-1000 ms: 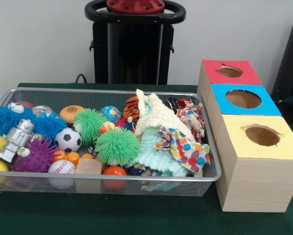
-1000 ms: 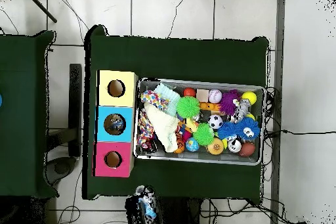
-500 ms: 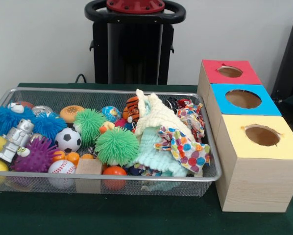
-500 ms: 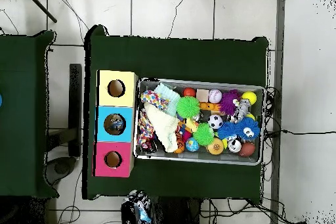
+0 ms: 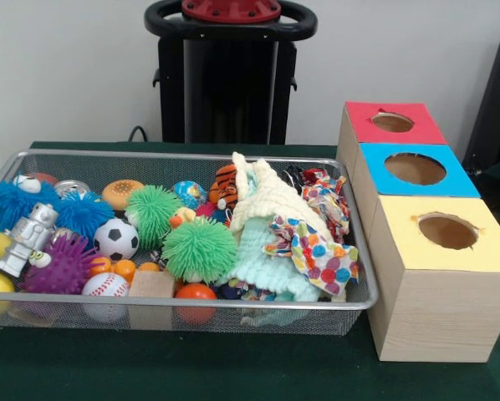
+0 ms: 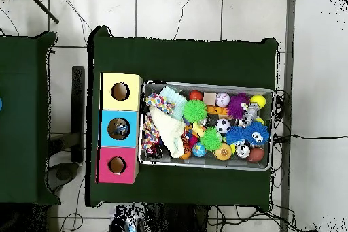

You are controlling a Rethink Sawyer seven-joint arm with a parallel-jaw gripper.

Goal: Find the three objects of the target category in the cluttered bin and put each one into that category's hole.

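Observation:
A wire mesh bin (image 5: 191,302) holds a jumble of toys: two green spiky balls (image 5: 199,249), blue spiky balls (image 5: 16,203), a purple spiky ball (image 5: 62,266), a soccer ball (image 5: 116,239), a baseball (image 5: 105,286), a silver robot (image 5: 28,238) and a tiger plush (image 5: 224,185). Cream, mint and polka-dot cloths (image 5: 317,251) are heaped at its right end. Beside the bin stand three boxes with round holes: red (image 5: 363,125), blue (image 5: 461,180) and yellow (image 5: 400,242). In the overhead view only a ragged piece of the arm (image 6: 132,224) shows, off the table at the bottom edge. Nothing is held over the bin.
The boxes sit in a row against the bin's short side (image 6: 141,124). Something small lies inside the blue box's hole (image 6: 119,129) in the overhead view. Green cloth covers the table (image 6: 183,59), and a second green table (image 6: 24,107) stands at the left.
In the overhead view the arm has drawn back toward the bottom edge and slightly left, away from the table. The bin's contents and the boxes have not moved.

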